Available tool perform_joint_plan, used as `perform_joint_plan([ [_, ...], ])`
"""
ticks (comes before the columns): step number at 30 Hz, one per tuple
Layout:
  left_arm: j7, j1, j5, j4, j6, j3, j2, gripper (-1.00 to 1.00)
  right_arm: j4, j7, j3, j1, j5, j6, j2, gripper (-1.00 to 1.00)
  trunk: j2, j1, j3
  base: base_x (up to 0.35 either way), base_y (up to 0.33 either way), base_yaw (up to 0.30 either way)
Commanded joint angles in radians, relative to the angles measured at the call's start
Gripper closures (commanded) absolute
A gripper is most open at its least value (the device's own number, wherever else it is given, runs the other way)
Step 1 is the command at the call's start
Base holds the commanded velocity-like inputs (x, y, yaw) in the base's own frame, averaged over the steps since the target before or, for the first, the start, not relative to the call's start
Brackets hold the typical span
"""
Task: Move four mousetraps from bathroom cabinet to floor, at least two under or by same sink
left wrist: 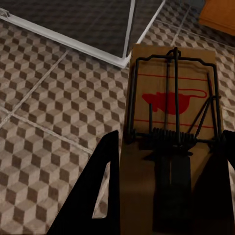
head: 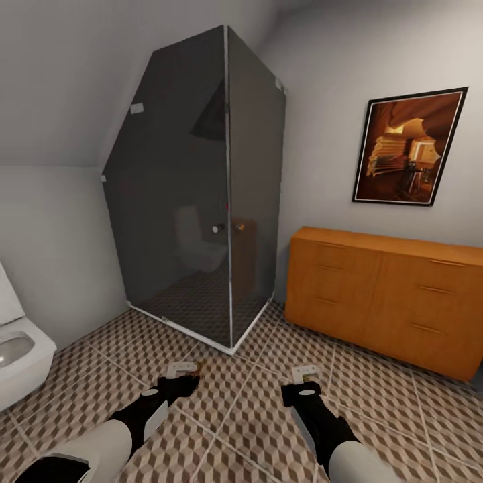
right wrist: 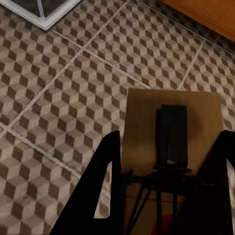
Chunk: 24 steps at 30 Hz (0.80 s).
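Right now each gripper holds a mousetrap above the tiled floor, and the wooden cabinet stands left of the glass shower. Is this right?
Not quite. In the head view the cabinet stands right of the shower. The rest holds: left gripper and right gripper each carry a mousetrap above the floor.

Toilet (head: 17, 352) and cabinet (head: 389, 302) edge-cropped

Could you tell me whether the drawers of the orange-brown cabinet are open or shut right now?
Shut, as far as the head view shows: the cabinet's drawer fronts all sit flush, with none pulled out.

Dark glass shower (head: 201, 201) (corner), framed picture (head: 409, 147), grey walls (head: 335, 67)
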<state>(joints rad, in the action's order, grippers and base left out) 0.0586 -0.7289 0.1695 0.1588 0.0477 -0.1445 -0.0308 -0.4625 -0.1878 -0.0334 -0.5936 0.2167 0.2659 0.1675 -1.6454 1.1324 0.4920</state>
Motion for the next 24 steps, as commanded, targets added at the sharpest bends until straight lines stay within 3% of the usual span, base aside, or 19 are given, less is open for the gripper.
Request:
perform_joint_plan([
  [1,-0.002,-0.001,0.008,-0.002,0.004,-0.009,0.0,1.0,-0.002,0.001,-0.003,0.0,0.009,0.007,0.001,1.0,-0.001,0.0,0.001,0.0,0.0,0.29],
  [8,-0.002,-0.001,0.007,-0.007,0.005,-0.009,0.004,1.0,-0.001,0.002,-0.003,0.0,0.006,0.006,0.002,1.0,-0.001,0.0,0.001,0.0,0.0,0.29],
  [16,0.001,-0.001,0.01,-0.04,0.007,-0.009,0.096,1.0,-0.001,0.003,-0.005,0.0,0.004,0.004,0.004,1.0,-0.001,0.0,0.001,0.0,0.0,0.29],
  [24,0.001,-0.001,0.01,-0.052,0.009,-0.009,0.118,1.0,-0.001,0.005,-0.005,0.0,0.006,0.004,0.001,1.0,-0.001,0.0,0.001,0.0,0.0,0.286],
])
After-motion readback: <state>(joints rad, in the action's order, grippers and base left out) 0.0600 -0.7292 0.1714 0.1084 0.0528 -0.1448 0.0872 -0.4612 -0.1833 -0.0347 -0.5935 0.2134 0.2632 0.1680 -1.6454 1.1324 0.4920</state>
